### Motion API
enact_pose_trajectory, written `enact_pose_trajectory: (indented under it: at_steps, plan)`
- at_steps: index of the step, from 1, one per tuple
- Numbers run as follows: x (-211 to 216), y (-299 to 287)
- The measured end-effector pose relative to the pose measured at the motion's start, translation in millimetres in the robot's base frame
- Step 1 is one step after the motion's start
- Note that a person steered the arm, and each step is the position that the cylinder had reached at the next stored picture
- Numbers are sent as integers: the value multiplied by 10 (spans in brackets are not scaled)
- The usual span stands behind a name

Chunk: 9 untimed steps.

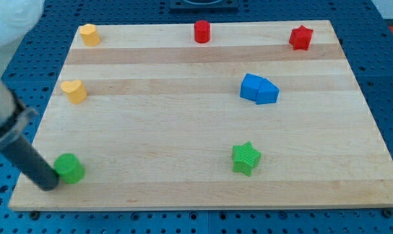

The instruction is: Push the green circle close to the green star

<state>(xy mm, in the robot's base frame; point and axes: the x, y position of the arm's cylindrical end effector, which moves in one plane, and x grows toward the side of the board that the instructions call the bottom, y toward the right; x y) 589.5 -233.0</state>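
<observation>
While every block rests flat on the wooden board [183,130], the scene reads so:
Green circle [69,168]: near the board's bottom-left corner, close to the view's left edge.
My tip [50,184]: touching or just beside the green circle on its lower-left side; a bare rod with nothing to spread or pinch.
Green star [246,158]: well apart from the circle, toward the view's right, at about the same level.
Path between them: bare wood, no block on it.
Blue blocks [259,89]: two pressed together, above the star.
Yellow blocks: one at mid-left [73,91], one at top-left [89,34].
Red cylinder [202,31]: top centre.
Red star [300,38]: top right.
</observation>
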Motion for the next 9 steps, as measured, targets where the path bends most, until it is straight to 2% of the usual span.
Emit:
enact_pose_trajectory:
  at_steps: [1,2,3,4,5,6,7,8,9]
  plan:
    - [-44,346]
    - [-44,266]
    - [-49,-340]
    - [-186,-453]
    - [-283,19]
    - [-282,927]
    - [-282,1513]
    - [-285,1199]
    - [-411,647]
